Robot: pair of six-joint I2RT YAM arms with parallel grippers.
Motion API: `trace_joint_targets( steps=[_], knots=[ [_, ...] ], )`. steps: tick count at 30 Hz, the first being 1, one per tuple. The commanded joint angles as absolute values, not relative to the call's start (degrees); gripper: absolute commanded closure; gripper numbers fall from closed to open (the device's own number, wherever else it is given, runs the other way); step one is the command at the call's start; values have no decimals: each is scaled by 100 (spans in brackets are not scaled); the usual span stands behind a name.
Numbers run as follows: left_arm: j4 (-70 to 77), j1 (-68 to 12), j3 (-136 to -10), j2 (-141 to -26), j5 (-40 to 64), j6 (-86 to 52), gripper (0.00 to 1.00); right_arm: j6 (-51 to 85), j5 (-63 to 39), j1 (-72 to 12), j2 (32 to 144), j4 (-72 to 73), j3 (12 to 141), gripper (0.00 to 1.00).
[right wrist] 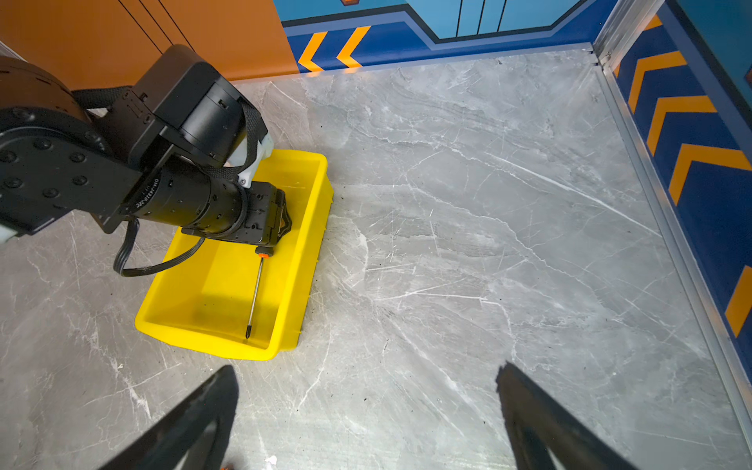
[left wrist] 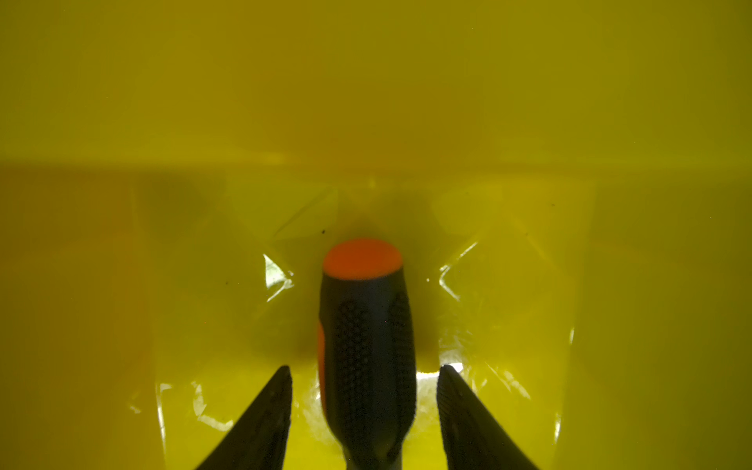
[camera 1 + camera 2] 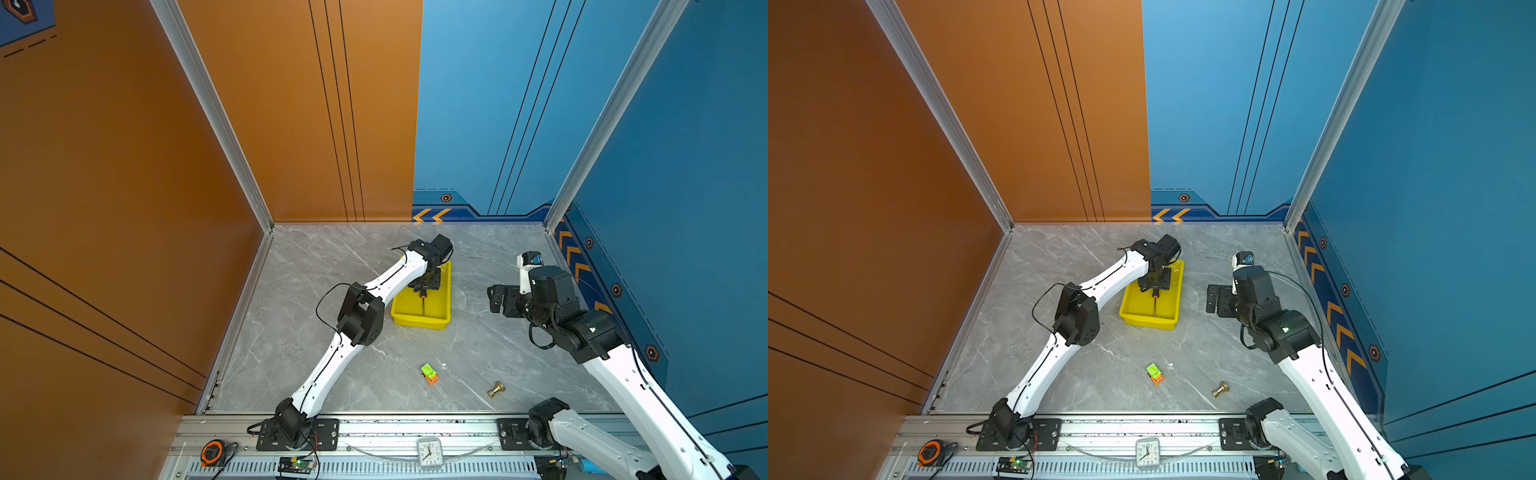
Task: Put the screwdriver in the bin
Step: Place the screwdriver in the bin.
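Note:
The yellow bin [image 3: 419,322] [image 3: 1148,322] stands on the grey marble table in both top views. In it lies the screwdriver [image 1: 255,293], its shaft [image 3: 423,306] pointing at the bin's near wall. My left gripper [image 3: 426,286] [image 2: 365,368] hangs low inside the bin over the black handle [image 2: 366,346]. Its jaws are open, with a strip of yellow showing on each side of the handle. The bin wall [image 2: 366,81] fills the left wrist view. To the right of the bin, my right gripper [image 3: 496,297] [image 1: 366,368] stands open over bare table with nothing between its fingers.
A green and orange toy [image 3: 429,373] and a small brass fitting [image 3: 496,389] lie on the table nearer the front. A clock [image 3: 429,453] and a tape measure [image 3: 212,452] rest on the front rail. Walls close in the left, back and right sides.

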State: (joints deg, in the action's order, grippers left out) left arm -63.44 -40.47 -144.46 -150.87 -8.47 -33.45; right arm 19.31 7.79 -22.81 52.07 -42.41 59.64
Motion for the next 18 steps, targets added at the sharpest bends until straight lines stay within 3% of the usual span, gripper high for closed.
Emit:
trace_joint_targets(
  steps=[1, 4, 9, 18],
  knots=[
    [-6364, -4126, -14448, -14736, -1057, -3323, 34, 1881, 877, -2232, 5098, -4176, 5942, 0],
    [-6365, -4171, -14325, -14503, -1099, -3322, 25, 1871, 845, -2232, 5038, -4181, 5882, 0],
    [-6373, -4335, -14064, -13981, -1249, -3186, 1, 1858, 852, -2215, 4915, -4225, 5880, 0],
    [-6389, -4596, -13148, -12613, -1604, -3133, 2, 1808, 1016, -2197, 4655, -4266, 5864, 0]
  ],
)
